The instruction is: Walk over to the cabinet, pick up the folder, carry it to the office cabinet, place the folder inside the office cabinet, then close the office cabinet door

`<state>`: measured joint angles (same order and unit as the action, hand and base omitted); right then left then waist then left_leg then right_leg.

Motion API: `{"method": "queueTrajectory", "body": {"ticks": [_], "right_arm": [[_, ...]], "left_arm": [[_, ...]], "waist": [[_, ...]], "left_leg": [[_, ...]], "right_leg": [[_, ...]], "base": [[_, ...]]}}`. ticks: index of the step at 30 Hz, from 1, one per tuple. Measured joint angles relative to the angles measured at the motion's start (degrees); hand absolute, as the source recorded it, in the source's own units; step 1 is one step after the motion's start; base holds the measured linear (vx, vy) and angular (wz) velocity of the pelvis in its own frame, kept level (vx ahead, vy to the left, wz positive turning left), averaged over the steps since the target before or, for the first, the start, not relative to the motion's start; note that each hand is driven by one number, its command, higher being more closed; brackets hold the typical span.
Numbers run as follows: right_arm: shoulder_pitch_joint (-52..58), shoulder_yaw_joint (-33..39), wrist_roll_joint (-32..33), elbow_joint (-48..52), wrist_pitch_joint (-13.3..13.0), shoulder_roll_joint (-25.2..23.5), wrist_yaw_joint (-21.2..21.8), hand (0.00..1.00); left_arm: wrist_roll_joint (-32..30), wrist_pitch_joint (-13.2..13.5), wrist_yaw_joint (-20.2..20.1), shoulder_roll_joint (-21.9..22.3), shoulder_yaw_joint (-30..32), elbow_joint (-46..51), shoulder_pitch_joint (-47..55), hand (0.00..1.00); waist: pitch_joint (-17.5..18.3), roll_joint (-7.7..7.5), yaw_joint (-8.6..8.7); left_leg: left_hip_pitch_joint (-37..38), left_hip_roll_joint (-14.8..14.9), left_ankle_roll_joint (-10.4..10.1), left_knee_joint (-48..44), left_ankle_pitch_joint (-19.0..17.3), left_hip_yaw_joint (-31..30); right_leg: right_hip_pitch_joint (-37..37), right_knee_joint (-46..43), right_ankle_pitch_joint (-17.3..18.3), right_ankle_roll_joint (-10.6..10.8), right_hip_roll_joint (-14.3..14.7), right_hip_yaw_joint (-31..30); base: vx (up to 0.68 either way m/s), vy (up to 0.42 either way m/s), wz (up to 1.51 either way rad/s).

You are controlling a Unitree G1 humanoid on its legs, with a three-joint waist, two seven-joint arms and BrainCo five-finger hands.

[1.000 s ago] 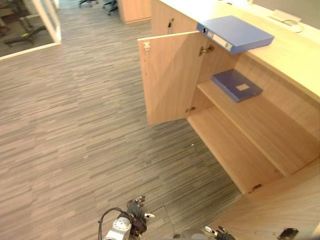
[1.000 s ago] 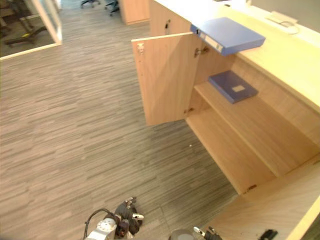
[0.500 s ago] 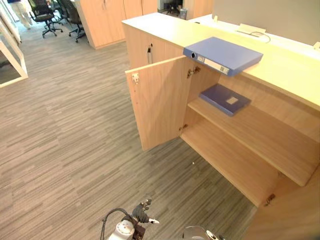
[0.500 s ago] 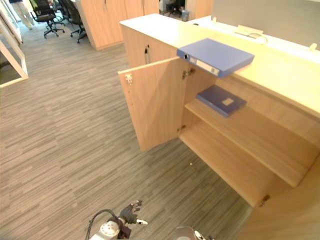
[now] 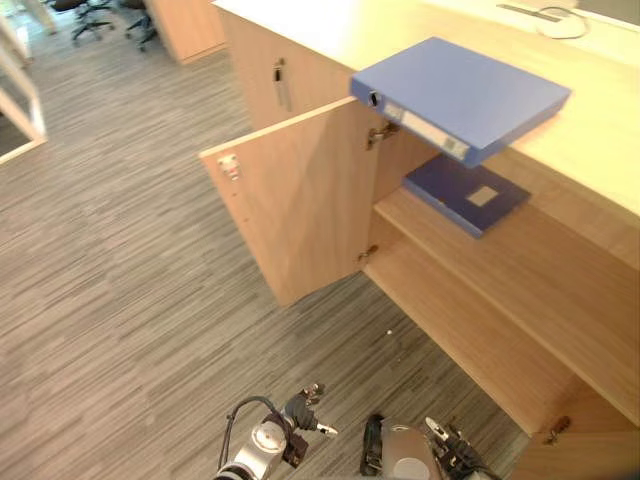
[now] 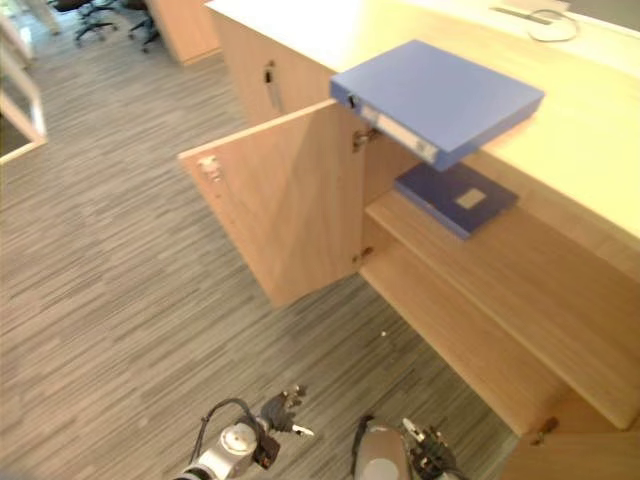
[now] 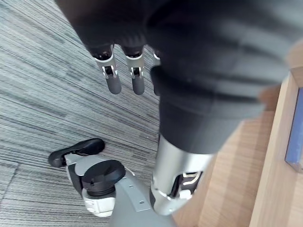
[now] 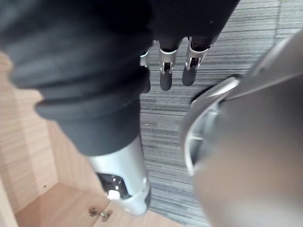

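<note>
**Folder.** The blue folder (image 5: 462, 92) lies flat on the counter (image 5: 600, 150), at its front edge, above the open compartment of the cabinet (image 5: 255, 65). Its labelled spine faces outward to the floor side and juts past that edge. The long axis runs roughly along the front edge, slightly skewed. The spine's ring-hole end points to the hinge side of the open door (image 5: 300, 200).

**Hands.** The left hand (image 5: 300, 410) hangs low over the carpet (image 5: 120, 270). Its fingers (image 7: 113, 78) are straight and apart and hold nothing. The right hand (image 5: 452, 452) hangs low near the bottom shelf's outer corner. Its fingers (image 8: 165, 75) are likewise straight and hold nothing. Both hands are well apart from the folder.

**Change from the earlier frames.** The whole view has shifted, so the camera has moved. The cabinet now sits nearer and more central. The folder keeps its place on the counter edge. The door stands at the same swing. The second, darker folder (image 5: 468, 192) is unmoved on the upper shelf (image 5: 545, 295).

**Surface and room.**
- The counter is pale wood.
- A white item with a cable (image 5: 548, 18) lies at the counter's far edge.
- The bottom shelf (image 5: 455, 335) is bare wood.
- The floor is grey striped carpet.
- Office chairs (image 5: 90, 12) stand by another wooden unit (image 5: 185, 25) at the far end of the room.
</note>
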<state>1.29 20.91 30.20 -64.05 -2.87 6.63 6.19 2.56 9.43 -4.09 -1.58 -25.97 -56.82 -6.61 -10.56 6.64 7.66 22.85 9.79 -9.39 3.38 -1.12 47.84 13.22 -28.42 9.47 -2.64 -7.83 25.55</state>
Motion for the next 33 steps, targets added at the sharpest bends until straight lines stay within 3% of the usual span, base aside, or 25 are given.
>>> {"method": "queueTrajectory", "body": {"ticks": [2,4,5,6,7,8,9,10,12,13,15,16,17,18,19,20,21,23,26,33], "right_arm": [[0.47,0.52,0.06,-0.95,-0.08,0.21,-0.02,0.0],[2.52,0.52,0.13,-2.01,-0.02,-0.89,-0.06,0.0],[3.75,0.52,0.13,-2.07,0.01,-1.59,-0.05,0.0],[5.1,0.81,0.4,-2.51,0.2,-1.99,-0.05,0.0],[5.26,1.54,0.29,-2.68,0.31,-1.94,-0.1,0.0],[5.91,1.55,0.21,-3.31,0.43,-1.49,-0.17,0.0],[5.57,1.59,0.23,-3.84,0.45,-1.24,-0.17,0.0],[5.45,1.61,0.26,-4.06,0.44,-1.0,-0.18,0.0],[4.93,1.62,0.34,-4.12,0.37,-0.26,-0.18,0.0],[4.8,1.59,0.35,-4.09,0.37,-0.23,-0.19,0.0],[3.83,1.43,0.34,-4.08,0.35,-0.3,-0.17,0.0],[3.05,1.43,0.33,-4.06,0.27,-0.3,-0.12,0.0],[2.31,1.07,0.28,-3.78,0.13,-0.28,-0.07,0.0],[2.23,0.08,0.26,-3.48,-0.03,-0.11,-0.02,0.0],[2.25,-0.93,0.15,-2.77,-0.14,-0.43,0.06,0.0],[2.38,-1.29,0.16,-2.37,-0.19,-1.63,0.04,0.0],[3.18,-2.06,0.17,-1.46,-0.21,-2.82,0.12,0.0],[3.09,-2.11,0.32,-0.56,-0.36,-3.1,0.05,0.0],[2.72,-3.03,1.08,1.52,-0.81,-3.01,0.02,0.0],[2.85,-5.32,2.42,5.93,-1.29,-2.71,0.37,0.0]], "left_arm": [[0.05,0.0,0.0,0.37,1.68,-0.03,-1.13,0.0],[0.64,0.05,0.04,0.55,3.43,-0.16,-0.84,0.0],[1.18,0.04,0.04,0.45,4.17,-0.66,-0.34,0.0],[1.71,0.01,0.04,0.18,5.11,-0.75,0.73,0.0],[1.94,0.0,0.04,0.14,5.44,-0.74,1.27,0.0],[2.02,0.0,0.05,-0.13,5.64,-0.61,1.94,0.0],[2.31,0.0,0.09,-0.31,5.65,-0.46,2.03,0.0],[2.48,-0.01,0.09,-0.35,5.64,-0.32,2.1,0.0],[3.14,-0.05,0.09,-0.39,5.38,1.95,3.1,0.0],[3.74,-0.03,0.09,-0.47,5.2,2.65,3.22,0.0],[4.67,0.01,0.07,-0.96,4.68,4.49,3.48,0.0],[5.01,0.09,0.08,-1.24,4.77,5.67,3.77,0.0],[5.07,0.14,0.08,-1.41,4.87,6.39,4.18,0.0],[5.43,0.16,0.08,-1.45,5.0,6.83,4.57,0.0],[6.46,0.58,0.11,-1.26,4.93,6.94,5.27,0.0],[7.05,0.57,0.11,-2.04,4.76,6.89,5.61,0.0],[7.46,0.65,0.09,-3.3,4.39,8.35,5.64,0.0],[9.55,0.88,-0.03,-4.25,3.99,10.45,5.48,0.0],[14.18,1.25,-0.56,-5.43,3.78,13.32,5.72,0.0],[20.55,1.29,-3.12,-6.55,2.12,17.04,7.14,0.0]], "waist": [[-0.03,-0.38,1.11],[0.91,-1.9,1.08],[1.14,-2.0,1.04],[1.46,-1.52,0.93],[1.6,-1.29,0.93],[1.67,-1.42,0.79],[1.53,-1.87,0.67],[1.38,-2.28,0.57],[1.18,-3.34,-0.56],[1.09,-3.6,-0.94],[1.17,-5.0,-1.62],[0.83,-5.61,-2.3],[0.87,-5.51,-2.99],[1.05,-5.21,-3.19],[1.38,-4.77,-3.56],[1.79,-5.87,-3.33],[2.66,-8.22,-3.33],[3.09,-9.01,-2.95],[3.21,-8.67,-2.32],[3.79,-6.18,-0.82]], "left_leg": [[0.41,1.13,-0.79,-3.48,1.39,0.34],[-2.2,5.69,-1.48,-17.64,0.65,-0.43],[-4.15,9.65,-0.42,-26.83,0.3,-1.16],[-6.86,15.49,3.28,-38.54,1.28,-2.78],[-7.61,17.87,5.52,-42.96,2.76,-3.73],[-9.32,21.55,10.07,-50.92,3.39,-5.86],[-12.53,23.62,10.65,-58.44,-0.63,-7.91],[-13.96,23.81,10.53,-60.97,-2.93,-8.37],[-19.06,22.09,10.38,-61.36,-9.85,-7.97],[-20.48,20.86,10.03,-59.51,-11.12,-8.41],[-25.41,13.37,8.7,-48.83,-13.76,-13.17],[-26.84,7.42,7.95,-37.89,-13.6,-18.43],[-26.97,2.79,5.74,-26.76,-11.91,-24.95],[-26.56,1.48,4.56,-21.52,-9.97,-27.97],[-25.2,0.33,4.15,-19.0,-1.21,-30.85],[-23.7,-0.48,4.25,-18.53,-2.13,-28.16],[-22.11,-2.78,4.98,-16.17,-2.51,-24.95],[-21.65,-4.79,5.98,-14.02,-2.45,-23.07],[-19.78,-7.12,6.92,-10.76,-2.22,-19.56],[-17.7,-6.99,6.95,-7.2,-2.21,-15.87]], "right_leg": [[-2.7,1.88,0.23,-0.37,0.19,0.88],[-6.66,6.64,0.31,-0.27,1.27,0.75],[-9.32,9.82,0.26,-0.28,2.61,0.72],[-11.99,12.61,0.15,-0.44,4.69,0.1],[-13.25,13.43,0.34,-0.78,5.88,-0.84],[-15.05,14.04,1.44,-2.52,7.69,-2.78],[-16.04,14.06,2.0,-2.91,8.31,-4.36],[-16.55,14.13,2.12,-2.84,8.3,-5.46],[-18.16,15.25,1.58,-1.93,7.1,-9.71],[-18.51,15.56,1.66,-1.7,6.54,-10.79],[-18.25,15.33,1.41,0.45,3.05,-14.07],[-17.79,14.82,1.47,1.25,0.96,-17.5],[-16.8,14.18,1.67,3.47,-0.08,-21.19],[-16.37,13.49,2.08,4.44,-0.05,-22.85],[-15.95,12.29,2.92,6.43,0.51,-26.7],[-16.21,12.39,2.74,7.32,-0.59,-28.47],[-15.7,13.87,2.3,8.05,-3.02,-29.17],[-15.11,15.47,1.08,9.41,-4.79,-29.78],[-14.17,17.5,-1.36,10.95,-6.36,-31.84],[-12.01,17.97,-5.39,10.03,-4.67,-32.38]], "base": [[0.31,-0.115,-0.13],[0.28,-0.158,-0.3],[0.21,-0.162,-0.42],[0.2,-0.14,-0.46],[0.25,-0.119,-0.65],[0.29,-0.029,-0.77],[0.28,-0.009,-0.78],[0.23,0.039,-0.8],[0.13,0.072,-0.89],[0.1,0.16,-0.86],[0.06,0.228,-0.82],[0.03,0.299,-1.32],[0.04,0.317,-1.46],[0.1,0.335,-1.62],[0.19,0.338,-1.3],[0.27,0.44,-1.39],[0.22,0.362,-0.87],[0.15,0.25,-0.55],[0.13,0.155,-0.43],[0.1,0.045,-0.31]]}}
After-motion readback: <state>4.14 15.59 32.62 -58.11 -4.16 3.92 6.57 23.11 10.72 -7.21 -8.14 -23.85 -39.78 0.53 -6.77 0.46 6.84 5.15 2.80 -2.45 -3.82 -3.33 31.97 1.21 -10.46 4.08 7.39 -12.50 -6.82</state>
